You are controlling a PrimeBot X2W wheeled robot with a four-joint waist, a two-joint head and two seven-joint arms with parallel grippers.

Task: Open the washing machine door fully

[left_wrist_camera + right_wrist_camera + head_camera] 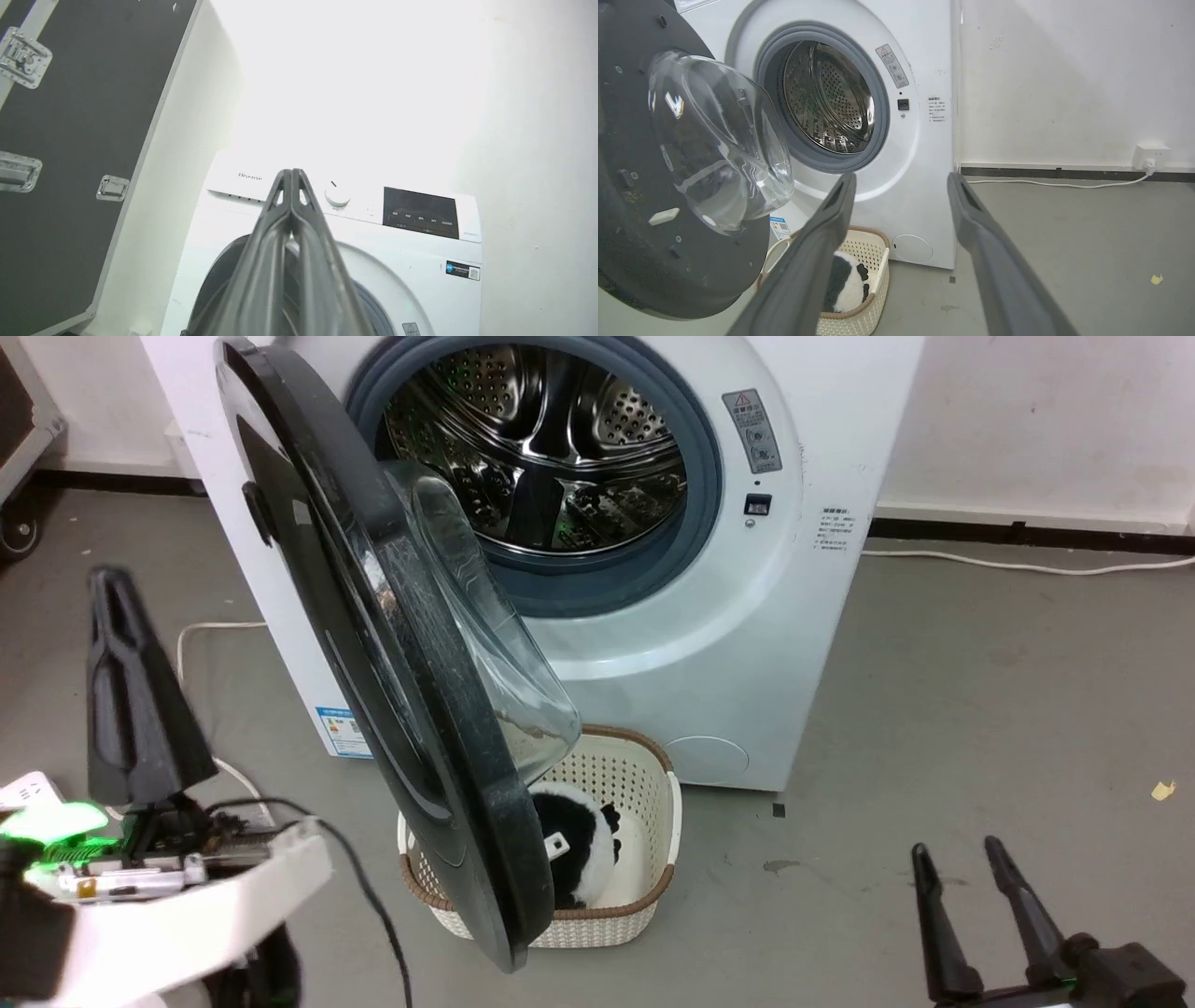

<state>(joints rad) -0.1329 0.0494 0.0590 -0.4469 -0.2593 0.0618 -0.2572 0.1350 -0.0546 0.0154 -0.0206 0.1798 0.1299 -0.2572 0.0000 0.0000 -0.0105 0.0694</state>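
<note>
Standing open, the washing machine door (373, 616) clears the left claw (107, 581).

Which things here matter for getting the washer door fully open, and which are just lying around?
For the job: washing machine door, left claw, right claw.
Just lying about: white basket, black-and-white plush toy inside it, black case, yellow scrap on the floor.

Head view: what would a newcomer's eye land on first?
The black door stands open in the middle, edge-on, its glass bowl bulging toward the machine. Behind it gleams the open steel drum. Below the door, a white basket on the floor holds a black-and-white plush toy.
</note>
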